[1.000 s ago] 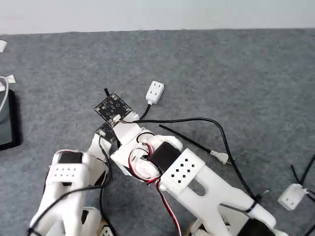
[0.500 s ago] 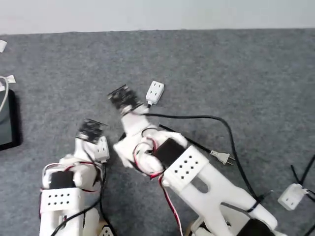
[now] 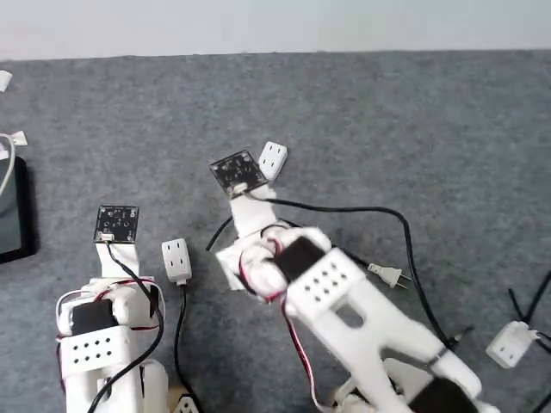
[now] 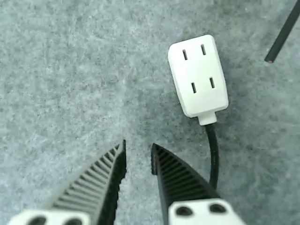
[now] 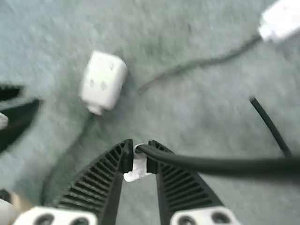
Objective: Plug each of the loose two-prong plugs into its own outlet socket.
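Observation:
My right gripper (image 5: 138, 147) is shut on a small white plug (image 5: 133, 169), whose black cable (image 5: 211, 164) runs off to one side. A white outlet socket (image 5: 103, 77) lies on the carpet just beyond the fingertips. The same socket (image 3: 176, 258) lies between the two arms in the high view, and beside my left gripper (image 4: 139, 152) as a two-outlet block (image 4: 198, 75). The left gripper is open by a narrow gap, with nothing but carpet between its fingers. A second socket (image 3: 273, 157) lies farther back. A loose two-prong plug (image 3: 387, 275) lies to the right.
A third white socket (image 3: 512, 342) with black cords sits at the right edge. A thin black cord end (image 4: 281, 33) lies near the socket. A dark flat device (image 3: 13, 211) rests at the left edge. Grey carpet (image 3: 413, 120) covers the floor.
The left arm drew back to the lower left and left the socket lying on the carpet. The right arm swung up and right, toward the far socket, carrying its cable.

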`<act>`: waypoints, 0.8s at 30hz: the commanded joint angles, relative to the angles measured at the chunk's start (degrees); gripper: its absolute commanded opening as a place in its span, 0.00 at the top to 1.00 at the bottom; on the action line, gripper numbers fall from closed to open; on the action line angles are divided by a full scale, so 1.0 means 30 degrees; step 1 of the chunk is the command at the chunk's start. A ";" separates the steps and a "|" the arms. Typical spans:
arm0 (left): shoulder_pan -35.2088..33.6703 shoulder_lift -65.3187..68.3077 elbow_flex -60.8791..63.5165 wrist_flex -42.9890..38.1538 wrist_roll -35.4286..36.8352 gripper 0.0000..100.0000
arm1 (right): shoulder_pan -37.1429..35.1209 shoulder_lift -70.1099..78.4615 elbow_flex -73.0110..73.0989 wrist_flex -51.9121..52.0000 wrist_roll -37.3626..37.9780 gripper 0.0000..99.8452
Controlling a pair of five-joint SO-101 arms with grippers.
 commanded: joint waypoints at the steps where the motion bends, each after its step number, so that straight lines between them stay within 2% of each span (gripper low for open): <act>1: -0.0117 -0.0205 -0.0923 -0.0557 0.0176 0.99 | 0.1480 0.3326 -0.2989 0.2095 0.0352 0.99; 8: -0.0117 -0.0205 -0.0923 -0.0557 0.0088 0.99 | 0.1773 1.1267 -0.8381 0.4410 -0.0176 0.99; 11: -0.0117 -0.0205 -0.0894 -0.0557 -0.0293 0.98 | 0.1773 1.2586 -0.9289 0.4645 -0.0059 0.91; 13: -0.0117 -0.0205 -0.0864 -0.0469 -0.0557 0.97 | 0.1773 1.2557 -0.9436 0.4703 -0.0059 0.87; 21: -0.0117 -0.0205 -0.0864 -0.0469 -0.0586 0.97 | 0.2007 0.8864 -0.7531 0.4821 0.0059 0.87; 24: -0.0117 -0.0205 -0.0864 -0.0469 -0.0586 0.97 | 0.2007 0.7956 -0.5802 0.3443 0.0381 0.93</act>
